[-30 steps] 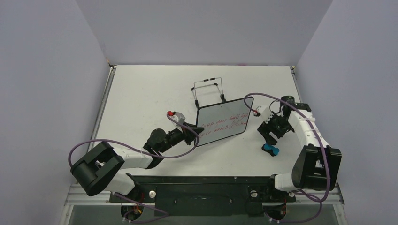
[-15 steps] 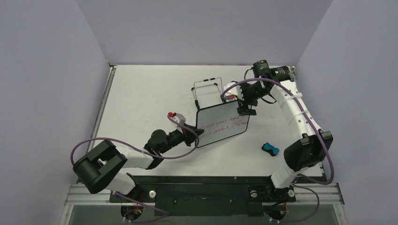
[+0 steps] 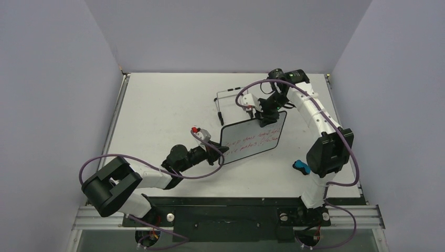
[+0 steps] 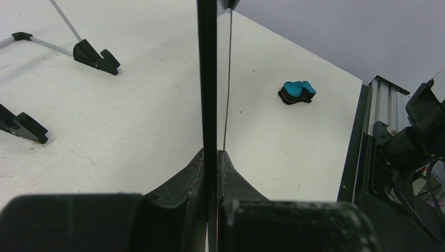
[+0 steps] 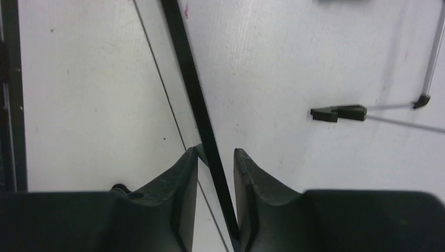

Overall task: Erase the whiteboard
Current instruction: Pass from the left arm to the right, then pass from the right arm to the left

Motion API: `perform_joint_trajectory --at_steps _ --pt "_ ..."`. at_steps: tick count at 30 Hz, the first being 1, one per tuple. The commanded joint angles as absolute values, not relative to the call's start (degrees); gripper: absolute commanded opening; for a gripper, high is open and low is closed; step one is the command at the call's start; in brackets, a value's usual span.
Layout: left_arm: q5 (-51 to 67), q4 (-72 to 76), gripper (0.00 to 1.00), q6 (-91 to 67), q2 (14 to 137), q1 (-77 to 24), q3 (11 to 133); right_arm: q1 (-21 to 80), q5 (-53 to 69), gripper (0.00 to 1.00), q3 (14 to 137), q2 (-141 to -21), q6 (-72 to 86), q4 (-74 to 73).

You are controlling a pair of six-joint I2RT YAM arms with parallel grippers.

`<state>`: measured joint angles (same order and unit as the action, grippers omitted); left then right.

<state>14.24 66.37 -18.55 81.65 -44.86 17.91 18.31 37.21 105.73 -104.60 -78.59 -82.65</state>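
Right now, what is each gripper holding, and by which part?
The left gripper clamps the whiteboard by its left edge. The right gripper straddles the board's far edge; whether it actually grips it cannot be told.

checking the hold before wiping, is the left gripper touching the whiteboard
Touching. The left wrist view shows the left gripper shut on the whiteboard, jaws pressed against both faces of its thin edge with no gap.

White links, black joints on left arm [image 3: 146, 176] and right arm [image 3: 320, 119], purple cable [image 3: 86, 164] looped along each. Black wedge-shaped left gripper [image 4: 211, 157], right gripper [image 5: 215, 157].
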Motion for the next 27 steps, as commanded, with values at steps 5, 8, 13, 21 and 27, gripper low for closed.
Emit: perform_joint_trajectory --at_steps 5,8,13,21,27 --pt "15.59 65.59 0.0 -16.12 82.72 -44.91 19.57 19.26 38.02 0.0 103.48 -103.12 -88.31 -89.87" --pt "16.5 68.18 0.1 -18.43 82.74 -44.29 19.7 19.38 37.53 0.0 104.04 -103.19 -87.76 -89.97" --pt "23.62 69.01 0.38 -24.23 80.65 -41.99 22.56 19.51 37.24 0.0 104.26 -103.84 -85.85 -89.97" --pt "32.31 68.93 0.38 -28.69 83.72 -39.73 30.25 19.64 38.87 0.0 105.62 -105.17 -84.2 -89.91" --pt "35.46 74.17 0.35 -29.98 89.53 -39.13 28.22 19.52 39.08 0.0 106.72 -106.18 -83.09 -89.91"
